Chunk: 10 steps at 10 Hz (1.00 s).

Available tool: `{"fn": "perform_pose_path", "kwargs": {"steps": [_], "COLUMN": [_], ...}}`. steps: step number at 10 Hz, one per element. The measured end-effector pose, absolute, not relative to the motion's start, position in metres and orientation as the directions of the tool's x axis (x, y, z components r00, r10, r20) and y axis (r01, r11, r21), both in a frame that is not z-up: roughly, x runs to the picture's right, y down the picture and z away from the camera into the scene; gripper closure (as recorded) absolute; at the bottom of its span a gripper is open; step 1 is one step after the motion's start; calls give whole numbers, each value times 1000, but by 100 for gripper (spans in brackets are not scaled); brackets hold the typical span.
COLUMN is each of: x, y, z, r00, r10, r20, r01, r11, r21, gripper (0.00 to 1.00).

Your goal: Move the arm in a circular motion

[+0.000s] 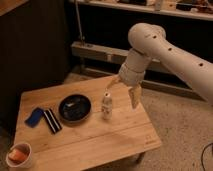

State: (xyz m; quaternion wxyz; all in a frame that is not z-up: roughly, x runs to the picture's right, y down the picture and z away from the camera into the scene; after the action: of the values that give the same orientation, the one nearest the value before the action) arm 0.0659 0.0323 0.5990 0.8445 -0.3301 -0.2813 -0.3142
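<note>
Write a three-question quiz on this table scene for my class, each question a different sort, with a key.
1. True or false: the gripper grips the cup.
2. Which thing lies on the table? A) sponge B) fork C) banana
3. Fill in: the cup stands at the table's front-left ____.
Key: 1 false: it hangs open above the table, by the bottle. 2 A. 3 corner.

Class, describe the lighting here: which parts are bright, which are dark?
Camera view: the white arm and the wooden table are well lit; the wall behind them lies in deep shade; the gripper, hanging over the table's far edge beside the small bottle, catches warm light.
</note>
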Motion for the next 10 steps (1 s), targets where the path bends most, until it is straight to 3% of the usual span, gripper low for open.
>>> {"fn": "perform_pose_path", "kwargs": {"steps": [6, 10], "x": [5, -86], "y": [55, 48], "z": [570, 557], "r00": [510, 327], "r10": [-408, -497], "r20": [757, 804], "r01": [810, 899], "r11": [524, 425], "r21": [-263, -104], "gripper": [20, 20]}}
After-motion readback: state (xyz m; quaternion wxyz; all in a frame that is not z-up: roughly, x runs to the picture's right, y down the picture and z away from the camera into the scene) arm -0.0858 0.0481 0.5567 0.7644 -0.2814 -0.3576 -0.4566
